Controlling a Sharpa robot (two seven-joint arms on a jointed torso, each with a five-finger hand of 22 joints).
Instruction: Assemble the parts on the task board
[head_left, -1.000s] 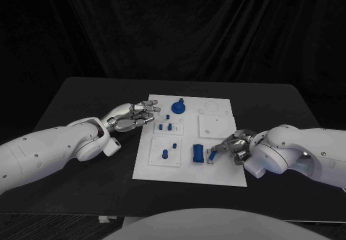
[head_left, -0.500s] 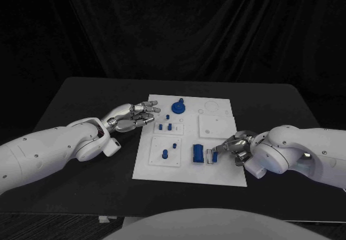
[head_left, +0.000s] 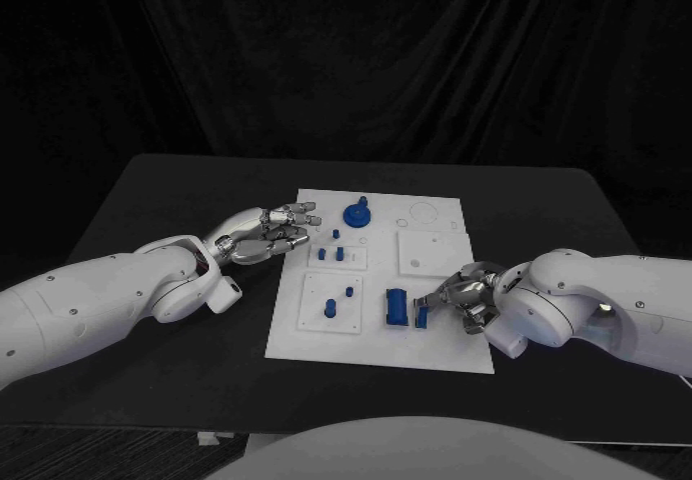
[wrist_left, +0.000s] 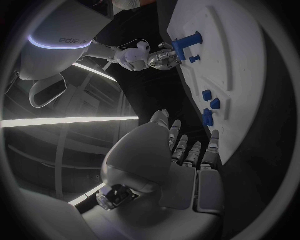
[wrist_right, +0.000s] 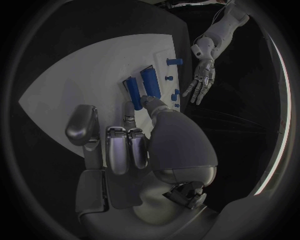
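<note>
Pinching small blue part (head_left: 423, 316) in right hand (head_left: 459, 297) fingers (wrist_right: 147, 101), above task board (head_left: 447, 345)

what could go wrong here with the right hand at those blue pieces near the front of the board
The right hand has its fingers on a slim blue part right beside a larger blue block; a sideways push might knock the block or tilt the part. The task board looks to lie loose on the table, so pressing could shift it. The left hand hovers at the board's edge, holding nothing.
</note>
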